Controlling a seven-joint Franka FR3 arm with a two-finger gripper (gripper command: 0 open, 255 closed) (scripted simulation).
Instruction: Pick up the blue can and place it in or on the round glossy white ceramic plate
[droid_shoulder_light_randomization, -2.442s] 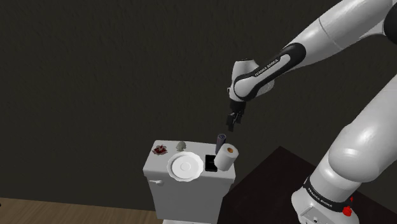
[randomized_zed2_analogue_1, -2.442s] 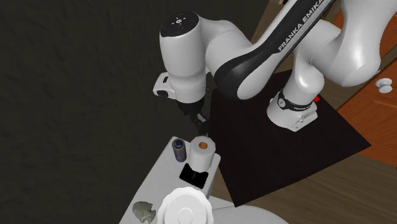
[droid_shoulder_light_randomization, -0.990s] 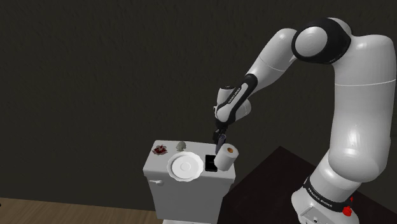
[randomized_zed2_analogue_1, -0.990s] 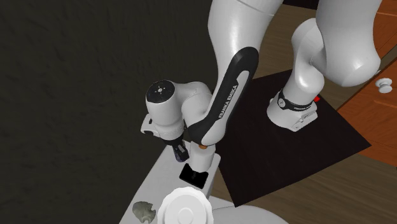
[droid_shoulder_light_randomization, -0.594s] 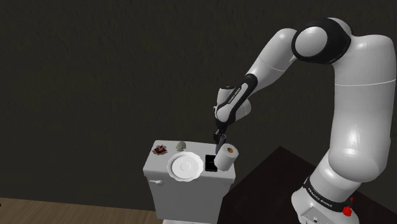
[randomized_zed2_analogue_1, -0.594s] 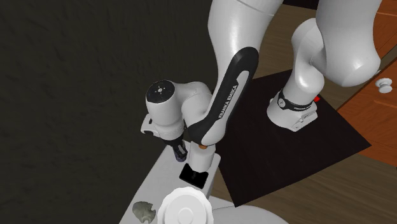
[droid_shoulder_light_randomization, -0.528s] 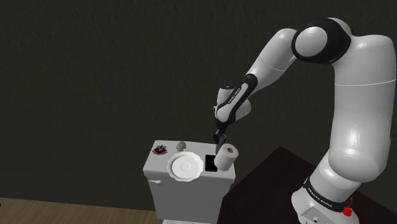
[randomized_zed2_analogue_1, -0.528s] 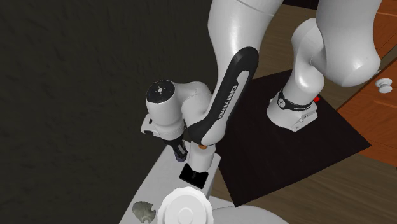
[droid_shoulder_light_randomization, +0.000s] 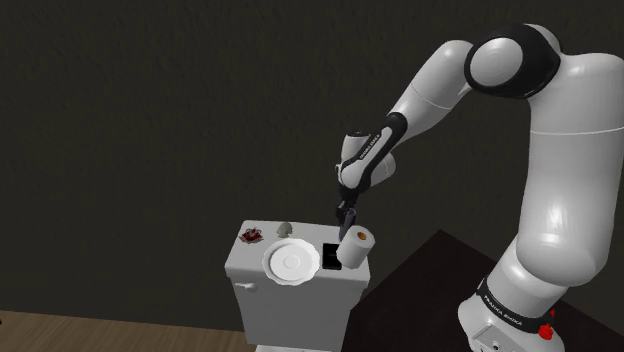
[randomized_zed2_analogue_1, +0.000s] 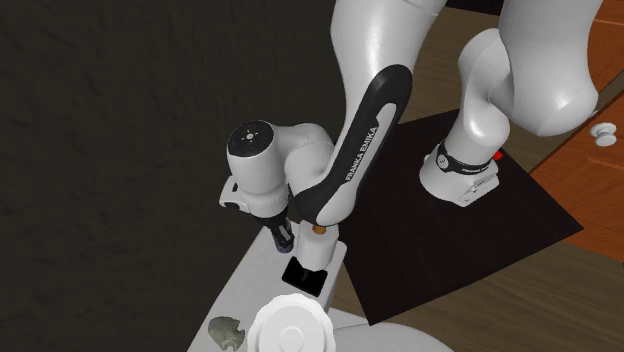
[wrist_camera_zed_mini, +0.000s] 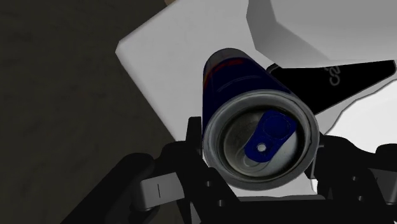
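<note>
The blue can (wrist_camera_zed_mini: 254, 121), with a silver top and blue tab, stands upright between my black fingers (wrist_camera_zed_mini: 194, 137), which clasp it on both sides. My gripper (wrist_camera_zed_mini: 257, 143) is shut on it. In the shoulder view the gripper (droid_shoulder_light_randomization: 344, 217) reaches down at the back of the white tank lid (droid_shoulder_light_randomization: 245, 265) and hides most of the can. The second exterior view shows the can (randomized_zed2_analogue_1: 284, 239) just under the hand (randomized_zed2_analogue_1: 283, 232). The round white plate (droid_shoulder_light_randomization: 290, 263) lies in the middle of the lid, toward the shoulder view's left of the can, also seen as the plate (randomized_zed2_analogue_1: 290, 325).
A white paper roll (droid_shoulder_light_randomization: 357, 245) stands right beside the can, with a flat black object (droid_shoulder_light_randomization: 331, 256) in front of it. A small red item (droid_shoulder_light_randomization: 251, 236) and a grey lump (droid_shoulder_light_randomization: 284, 229) sit at the lid's back. A dark wall rises behind.
The hand came down from above onto the can. Over the last second it has risen very slightly with the can between its fingers.
</note>
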